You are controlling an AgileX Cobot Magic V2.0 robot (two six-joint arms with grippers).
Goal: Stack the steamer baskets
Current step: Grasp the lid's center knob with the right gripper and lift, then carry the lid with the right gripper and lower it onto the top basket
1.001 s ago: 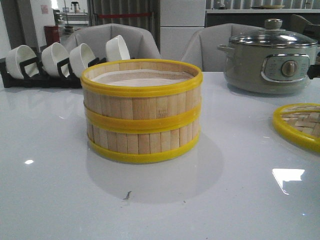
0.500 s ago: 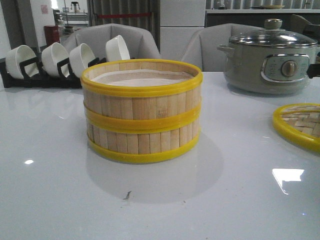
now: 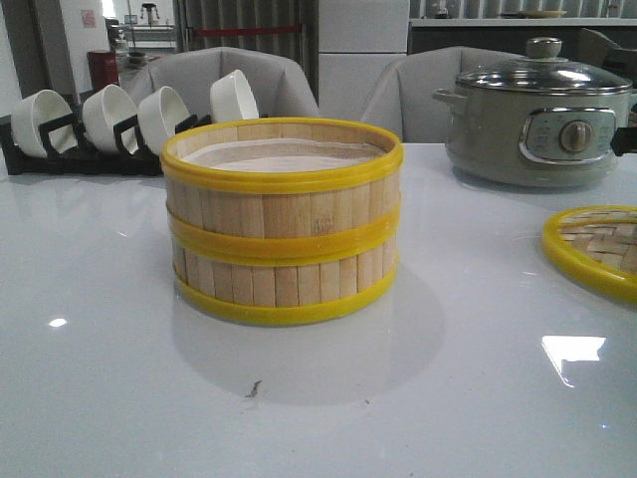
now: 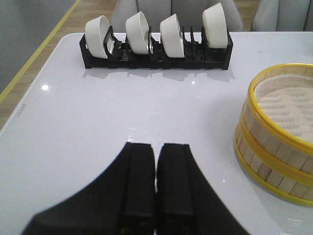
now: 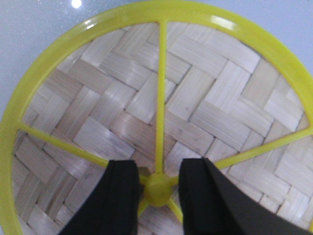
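Front view: the two steamer baskets (image 3: pixel 283 221) stand stacked mid-table, round rings of pale vertical bamboo slats banded by glossy yellow rims, white paper liner inside; a grey-green pot (image 3: pixel 537 118) sits behind on the right.

Left wrist view: the left gripper (image 4: pixel 156 169) has its matte black fingers pressed together, empty, beside the baskets.

Right wrist view: the right gripper (image 5: pixel 159 188) straddles the yellow knob (image 5: pixel 159 188) of the herringbone-woven lid (image 5: pixel 205 103), a narrow gap; contact unclear

Woven lid (image 3: pixel 600 249): cut by right edge in front view; rim partly cropped in right wrist view. Steamer baskets (image 4: pixel 279 132): cut by right edge in left wrist view. Pot (image 3: pixel 537 115): control markings illegible.
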